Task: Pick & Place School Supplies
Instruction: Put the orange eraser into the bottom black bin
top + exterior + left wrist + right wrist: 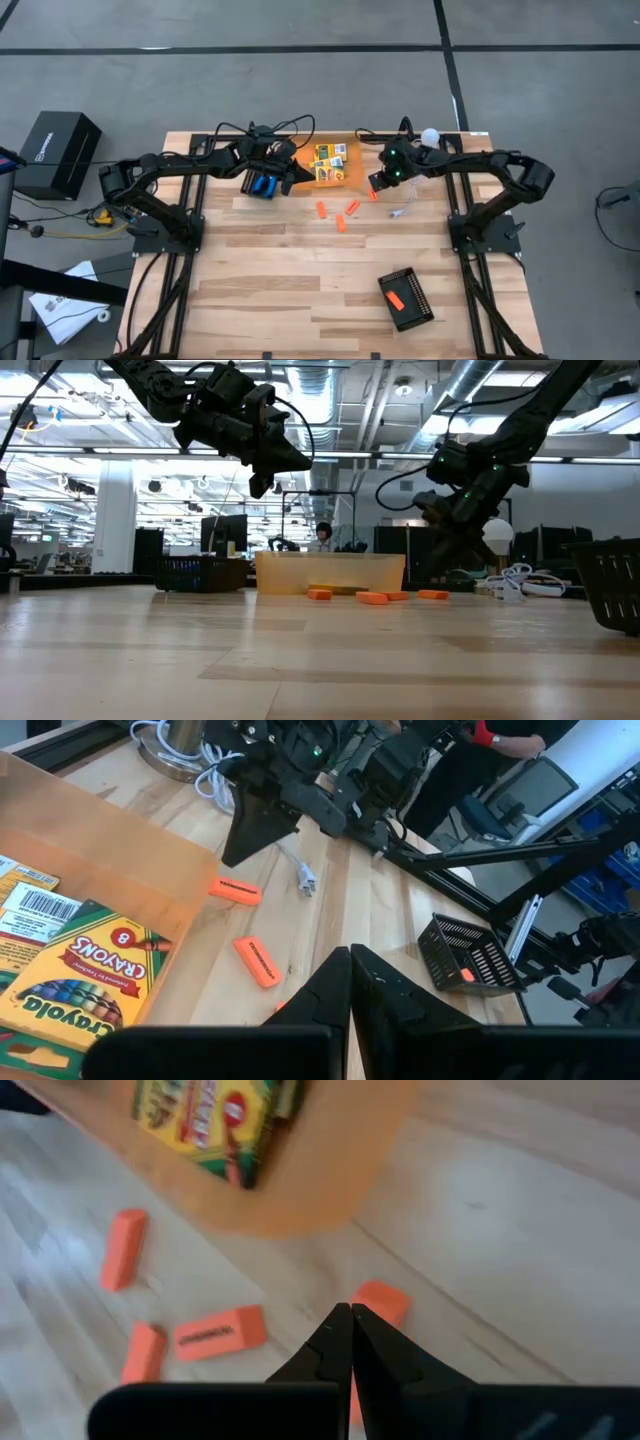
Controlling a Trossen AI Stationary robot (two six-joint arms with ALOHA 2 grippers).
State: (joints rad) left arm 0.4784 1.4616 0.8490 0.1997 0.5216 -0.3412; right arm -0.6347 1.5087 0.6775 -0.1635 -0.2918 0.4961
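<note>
Crayon boxes (331,163) lie flat in a tan tray (350,170) at the counter's (300,290) far middle; about three show from above, though the exact count is hard to tell. In the left wrist view one box (75,975) lies label up. Orange sticks (346,214) are scattered on the wood just in front of the tray: four loose ones, each lying flat. A fifth orange stick (394,300) lies inside a black ridged tray (406,298) near the front right. A dark bin (263,185) with blue contents sits left of the tan tray. Both grippers are closed and hold nothing: the left gripper (302,172) hovers beside the tan tray's left edge, the right gripper (373,187) above the stick nearest the tray's right corner (372,1312).
</note>
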